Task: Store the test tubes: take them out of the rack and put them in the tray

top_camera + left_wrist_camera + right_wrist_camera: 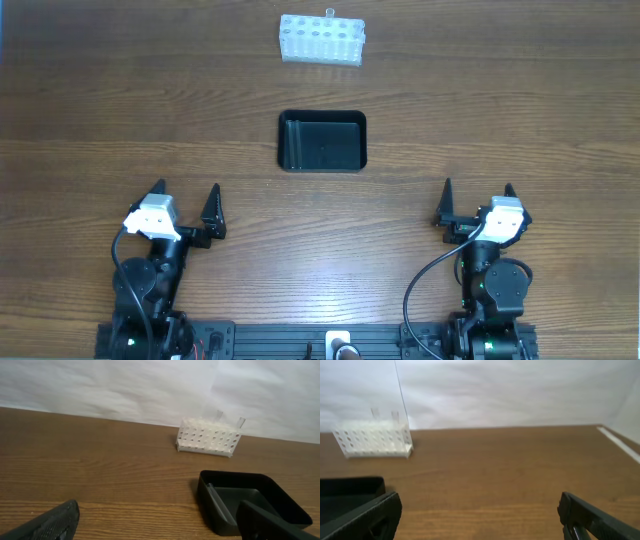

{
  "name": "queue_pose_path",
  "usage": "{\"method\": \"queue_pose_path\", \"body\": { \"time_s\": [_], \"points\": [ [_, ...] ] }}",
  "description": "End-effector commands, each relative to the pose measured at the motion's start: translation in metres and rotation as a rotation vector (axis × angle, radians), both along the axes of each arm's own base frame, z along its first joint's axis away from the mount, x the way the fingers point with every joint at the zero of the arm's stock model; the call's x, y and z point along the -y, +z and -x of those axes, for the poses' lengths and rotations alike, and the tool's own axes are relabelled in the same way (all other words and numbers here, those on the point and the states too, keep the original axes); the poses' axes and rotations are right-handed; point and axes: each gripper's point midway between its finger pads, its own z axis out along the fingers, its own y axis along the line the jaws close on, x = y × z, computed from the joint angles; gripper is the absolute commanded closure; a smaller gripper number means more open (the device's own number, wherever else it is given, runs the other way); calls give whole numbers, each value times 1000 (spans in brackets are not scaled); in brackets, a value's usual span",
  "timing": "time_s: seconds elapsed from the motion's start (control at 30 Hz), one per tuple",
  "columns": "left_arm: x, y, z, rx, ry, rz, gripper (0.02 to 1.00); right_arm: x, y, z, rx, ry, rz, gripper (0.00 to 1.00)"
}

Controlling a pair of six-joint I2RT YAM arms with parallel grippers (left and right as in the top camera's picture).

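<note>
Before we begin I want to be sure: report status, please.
Left jaws and right jaws open, empty. Two tubes upright in rack. Only the tray lies between jaws and rack.

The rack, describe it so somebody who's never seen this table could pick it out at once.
On the wooden table, find the black tray in the middle. Just behind it, near the far edge, stands the rack: a white block dotted with holes, with clear tubes poking out of its top.
</note>
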Motion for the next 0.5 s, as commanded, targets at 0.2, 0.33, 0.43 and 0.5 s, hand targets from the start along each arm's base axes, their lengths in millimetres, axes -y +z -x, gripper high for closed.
{"method": "queue_pose_path", "body": {
  "time_s": [0.2, 0.33, 0.43, 0.5],
  "points": [
    [-1, -1, 0, 4, 1, -13, 18, 6, 33, -21, 0, -35, -46, 9],
    [-1, -1, 0, 4, 1, -13, 18, 5, 56, -52, -86, -35, -73, 9],
    [-1, -1, 0, 4, 1, -13, 18, -7, 68, -89, -151, -4, -115, 7],
    [-1, -1, 0, 4, 1, -13, 18, -26, 73, -115, -188, 43, -119, 7]
  ]
}}
